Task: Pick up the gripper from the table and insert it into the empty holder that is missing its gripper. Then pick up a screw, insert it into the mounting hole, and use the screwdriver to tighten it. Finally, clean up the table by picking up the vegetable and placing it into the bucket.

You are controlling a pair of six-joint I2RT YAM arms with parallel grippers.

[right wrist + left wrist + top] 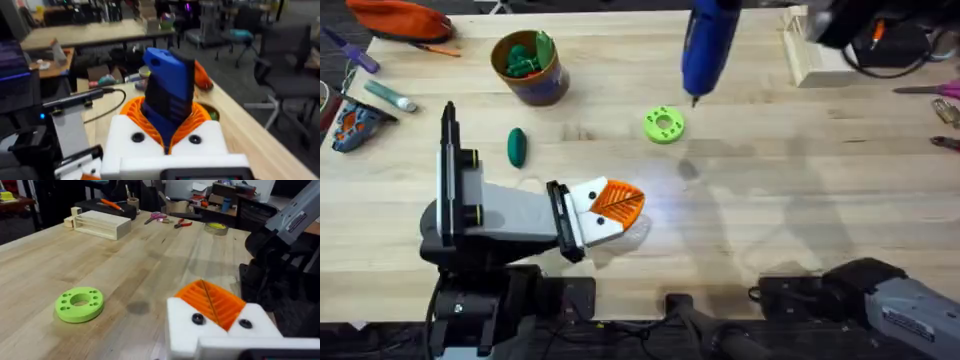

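My right gripper is shut on the blue screwdriver. The screwdriver hangs over the far middle of the table, bit down, just beyond the lime-green disc. My left gripper rests low over the table's front, shut, its orange ribbed pads meeting in their white holders. A dark screw head or hole marks each holder. The dark green vegetable lies on the wood left of the disc. Behind it stands the tan bucket with green pieces inside. No loose screw is in view.
A pale wooden block sits at the far right, with cables behind it. An orange pouch, a marker and small tools lie at the far left. Scissors rest at the right edge.
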